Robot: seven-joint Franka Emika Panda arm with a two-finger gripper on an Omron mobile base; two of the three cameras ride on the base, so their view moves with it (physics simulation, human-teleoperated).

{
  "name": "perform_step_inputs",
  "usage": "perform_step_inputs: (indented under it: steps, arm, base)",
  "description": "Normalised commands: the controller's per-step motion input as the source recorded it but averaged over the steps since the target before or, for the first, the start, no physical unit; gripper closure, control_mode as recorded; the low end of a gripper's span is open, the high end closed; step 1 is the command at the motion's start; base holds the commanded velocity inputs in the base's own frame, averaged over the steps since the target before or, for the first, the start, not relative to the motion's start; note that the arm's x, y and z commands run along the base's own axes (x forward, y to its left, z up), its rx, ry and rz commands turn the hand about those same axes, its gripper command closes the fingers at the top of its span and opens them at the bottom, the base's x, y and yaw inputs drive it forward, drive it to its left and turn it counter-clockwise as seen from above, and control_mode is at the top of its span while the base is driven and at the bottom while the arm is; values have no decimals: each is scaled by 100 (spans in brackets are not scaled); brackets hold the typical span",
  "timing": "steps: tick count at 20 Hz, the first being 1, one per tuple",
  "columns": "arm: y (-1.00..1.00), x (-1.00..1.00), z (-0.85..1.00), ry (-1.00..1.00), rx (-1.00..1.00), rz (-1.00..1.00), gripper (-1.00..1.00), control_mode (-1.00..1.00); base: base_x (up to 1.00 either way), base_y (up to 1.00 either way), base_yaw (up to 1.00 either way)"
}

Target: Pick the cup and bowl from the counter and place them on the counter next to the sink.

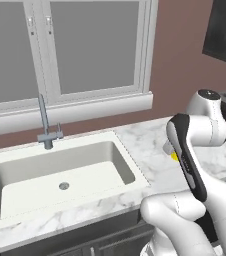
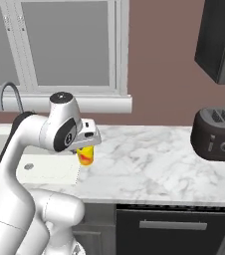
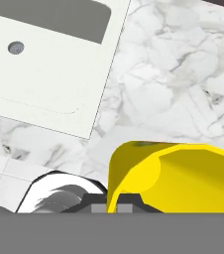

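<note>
Hand view first: cup (image 3: 176,176) sits right at the camera, yellow rim and wall close up, gripper (image 3: 113,204) clamped on it. I read that as a rim pinch, one finger inside, one outside. Right base view agrees: cup hangs under the hand, upright, red-orange mark facing out, bottom looks clear of the surface (image 2: 149,164), though I can't be sure of the gap. It's held just right of the sink (image 2: 45,169), over bare marble. That's the drop zone, so I judge the carry is about done and lowering plus release comes next. Held upright so it lands on its base. Farther out, faucet (image 1: 46,125) behind the basin, toaster (image 2: 219,134) well off to the right by the wall. Bowl not spotted from here.
</note>
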Motion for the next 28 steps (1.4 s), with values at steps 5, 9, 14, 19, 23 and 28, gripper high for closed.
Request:
perform_step_inputs:
  steps: [5,9,14,19,23,28]
  arm:
    - [0,0,0,0,0,0,100,100]
    - [0,0,0,0,0,0,100,100]
    - [0,0,0,0,0,0,100,-100]
    - [0,0,0,3,0,0,100,-100]
    - [0,19,0,11,0,0,100,-100]
    - [1,63,0,12,0,0,100,-100]
  base:
    - [0,0,0]
    - [0,0,0]
    - [0,0,0]
    - [0,0,0]
    - [0,0,0]
    - [0,0,0]
